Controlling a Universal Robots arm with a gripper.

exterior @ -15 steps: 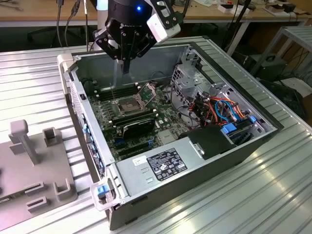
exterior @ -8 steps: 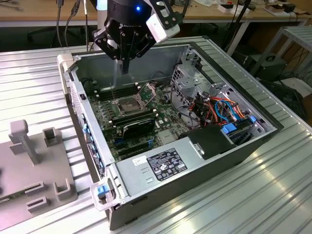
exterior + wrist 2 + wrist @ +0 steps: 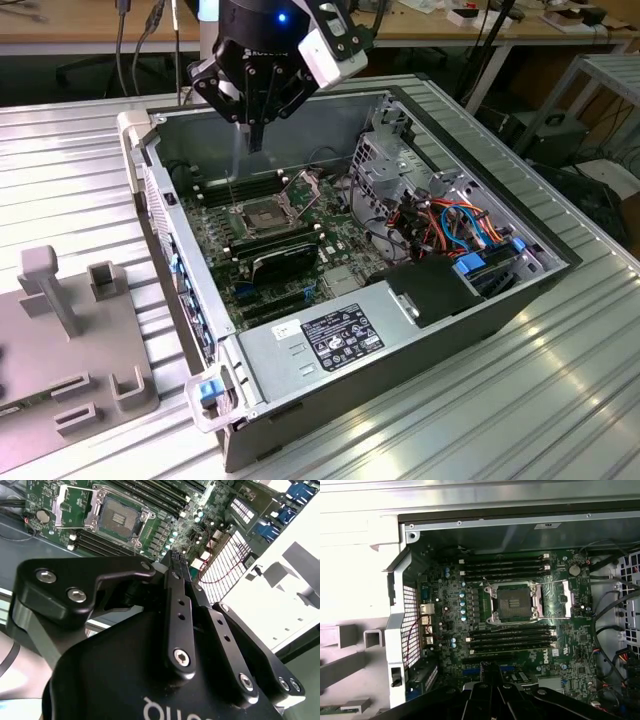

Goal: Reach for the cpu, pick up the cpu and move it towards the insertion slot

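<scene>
1. The black pincer [image 3: 255,140] hangs in the upper middle of the exterior view, over the open computer case [image 3: 480,330]. Its fingers point down and lie together with no gap showing. The thin cpu is not pinched between them.
2. The insertion slot [image 3: 262,215], a square socket with a silvery metal frame and a dark centre, lies below the fingertips and well apart from them. In the exterior view it sits slightly toward the lower right of them.
3. In both wrist views the pincer [image 3: 178,562] [image 3: 492,672] is in the foreground and the insertion slot [image 3: 117,517] [image 3: 515,603] lies beyond it. The socket's hinged metal plate [image 3: 559,600] is swung open beside it.
4. The socket sits on a green motherboard [image 3: 445,625]. Long narrow black memory slots [image 3: 512,640] run on two opposite sides of it.
5. Nearer the camera in the exterior view, a large black rectangular card [image 3: 285,255] lies just beside the socket. Red, blue and orange cables [image 3: 455,225] bunch toward the exterior view's right.
6. The case rests on a ribbed silvery metal surface [image 3: 500,420]. A grey block fixture [image 3: 70,330] stands at the exterior view's left.
7. A wooden desk [image 3: 80,20] runs along the top edge of the exterior view.
</scene>
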